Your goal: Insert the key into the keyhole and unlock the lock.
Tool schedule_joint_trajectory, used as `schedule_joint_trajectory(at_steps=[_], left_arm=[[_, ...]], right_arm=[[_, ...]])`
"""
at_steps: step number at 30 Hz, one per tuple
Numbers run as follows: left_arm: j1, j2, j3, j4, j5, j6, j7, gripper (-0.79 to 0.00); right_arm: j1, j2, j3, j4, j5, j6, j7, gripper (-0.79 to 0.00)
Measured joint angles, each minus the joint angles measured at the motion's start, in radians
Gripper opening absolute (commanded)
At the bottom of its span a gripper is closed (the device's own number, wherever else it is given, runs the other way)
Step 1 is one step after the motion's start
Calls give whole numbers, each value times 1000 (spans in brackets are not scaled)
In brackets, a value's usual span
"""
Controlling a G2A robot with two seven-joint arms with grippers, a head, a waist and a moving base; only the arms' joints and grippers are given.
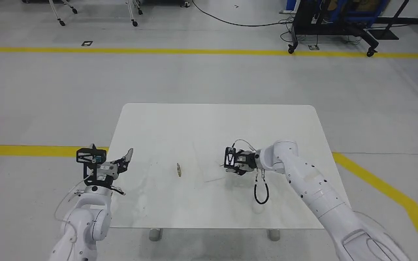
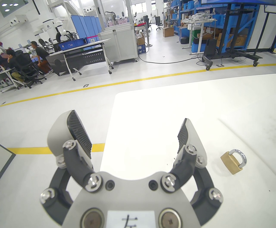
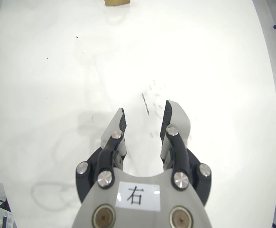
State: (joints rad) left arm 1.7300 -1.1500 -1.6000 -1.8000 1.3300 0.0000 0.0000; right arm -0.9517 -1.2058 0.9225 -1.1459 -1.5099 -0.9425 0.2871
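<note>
A small brass padlock [image 1: 177, 169] with a silver shackle stands upright left of the middle of the white table [image 1: 215, 124]. The left wrist view has the padlock [image 2: 232, 162] off to one side of my left gripper [image 2: 129, 121], which is open and empty and hangs at the table's left edge [image 1: 125, 158]. A thin metal key [image 3: 145, 104] lies on the table just ahead of my right gripper [image 3: 145, 110], in line with the gap between its open fingers. In the top view the right gripper [image 1: 228, 160] is right of the padlock [image 3: 117, 2].
A black cable loop [image 1: 261, 192] hangs from the right arm over the table's front part. Small dark specks and scuffs mark the tabletop near the key. Yellow floor lines run beside and behind the table.
</note>
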Motion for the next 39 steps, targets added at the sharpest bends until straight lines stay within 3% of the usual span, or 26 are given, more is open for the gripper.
schedule_joint_trajectory(at_steps=[3,7,10,12,13,22,28,39], left_arm=[[0,0,0,0,0,0,0,0],[0,0,0,0,0,0,0,0],[0,0,0,0,0,0,0,0],[0,0,0,0,0,0,0,0],[0,0,0,0,0,0,0,0],[0,0,0,0,0,0,0,0],[0,0,0,0,0,0,0,0],[0,0,0,0,0,0,0,0]], right_arm=[[25,-10,-30,31,-9,14,6,-425],[52,-22,-59,63,-7,20,-1,-514],[71,-29,-75,89,-2,18,-7,-616],[84,-35,-84,110,11,9,-9,-757],[89,-36,-86,119,18,0,-10,-785],[118,-39,-81,186,72,-32,15,-785],[93,-36,-55,178,155,22,111,-785],[-80,1,37,-157,311,185,421,-785]])
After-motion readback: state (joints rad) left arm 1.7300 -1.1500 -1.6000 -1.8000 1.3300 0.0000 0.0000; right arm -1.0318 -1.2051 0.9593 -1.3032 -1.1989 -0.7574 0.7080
